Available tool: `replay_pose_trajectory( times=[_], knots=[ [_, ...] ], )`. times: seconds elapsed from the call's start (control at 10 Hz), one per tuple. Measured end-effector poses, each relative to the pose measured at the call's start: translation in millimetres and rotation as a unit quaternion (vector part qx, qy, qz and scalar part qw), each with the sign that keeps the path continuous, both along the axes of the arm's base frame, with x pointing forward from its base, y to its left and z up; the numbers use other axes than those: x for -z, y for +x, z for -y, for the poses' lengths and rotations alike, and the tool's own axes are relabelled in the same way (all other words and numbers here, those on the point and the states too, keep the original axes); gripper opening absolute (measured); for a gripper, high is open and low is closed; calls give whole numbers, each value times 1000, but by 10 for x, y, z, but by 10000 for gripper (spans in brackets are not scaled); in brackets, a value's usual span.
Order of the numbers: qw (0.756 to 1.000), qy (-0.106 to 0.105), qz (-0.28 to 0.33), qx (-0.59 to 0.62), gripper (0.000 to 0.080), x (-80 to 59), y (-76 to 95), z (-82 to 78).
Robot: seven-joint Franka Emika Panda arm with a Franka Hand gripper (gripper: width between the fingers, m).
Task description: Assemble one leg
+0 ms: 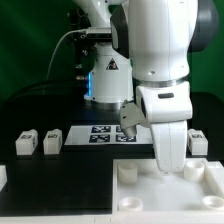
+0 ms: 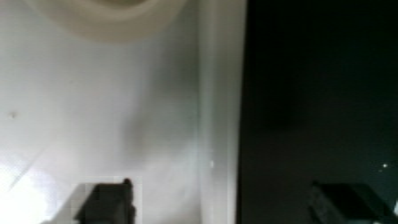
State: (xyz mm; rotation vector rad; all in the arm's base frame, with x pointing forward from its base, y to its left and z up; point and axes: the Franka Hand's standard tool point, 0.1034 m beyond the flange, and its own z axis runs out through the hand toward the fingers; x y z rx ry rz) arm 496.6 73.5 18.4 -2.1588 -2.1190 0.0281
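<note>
Black, the two fingers (image 2: pixel 107 203) of your gripper (image 2: pixel 231 203) stand wide apart with nothing between them. Under the gap you see only the straight edge where a large white square plastic panel (image 2: pixel 107 110) meets the black bench (image 2: pixel 320 100). A round socket (image 2: pixel 103 10) in that panel is partly cut off by the frame.

In the exterior view the arm's white casing hides the gripper, and the panel (image 1: pixel 160 190) lies at the bench's near edge. None of the legs is held. A small white plastic leg block (image 1: pixel 25 143) with a black-and-white tag sits toward the bench edge at the exterior view's left, with a second leg block (image 1: pixel 52 141) just beside it. A third leg block (image 1: pixel 197 141) stands beyond the panel, toward the exterior view's right. The thin flat white marker board (image 1: pixel 100 133) lies mid-bench between them.
</note>
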Motion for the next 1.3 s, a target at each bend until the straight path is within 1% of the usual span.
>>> replay_pose_trajectory(
  times=[0.1,0.2,0.3,0.9,1.0,1.1,1.2,1.3],
  knots=[
    [1000,0,0,0,598,0,0,1],
    [1000,0,0,0,640,0,0,2],
    [1000,0,0,0,647,0,0,3],
    [1000,0,0,5,649,0,1,8],
    [999,-6,-3,42,649,-44,6,-36],
    [998,-8,-1,69,649,-133,19,-135],
    [993,-14,-3,119,649,-225,15,-261],
    [978,-20,-7,207,649,-309,11,-417]
  ],
)
